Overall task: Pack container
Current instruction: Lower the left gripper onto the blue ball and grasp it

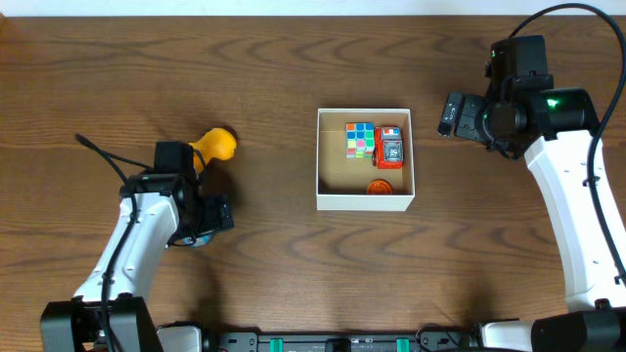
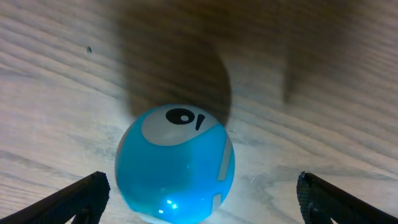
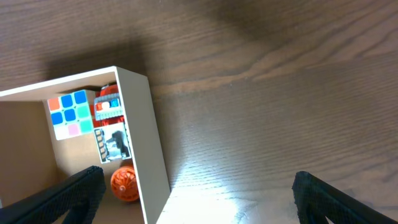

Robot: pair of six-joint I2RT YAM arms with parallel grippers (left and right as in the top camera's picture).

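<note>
Your table (image 1: 293, 59) carries the container (image 1: 365, 202) at its middle. Your right gripper (image 3: 199, 202) gapes wide near the container's right wall; your left gripper (image 2: 205, 199), also wide, brackets a blue ball (image 2: 175, 163). Inside the container lie a colour cube (image 1: 360, 140), red car (image 1: 390, 149) and orange ball (image 1: 379, 186)

Overhead: straight down from high up, takes in my whole table (image 1: 293, 39).
Left wrist: close, facing down on blue ball (image 2: 175, 163).
Right wrist: higher, over container (image 3: 151, 142)'s right wall, which the overhead view shares.

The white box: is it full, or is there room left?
Partly full. The box holds a colored cube, a red toy and an orange ball along one side; the other side is bare.
</note>
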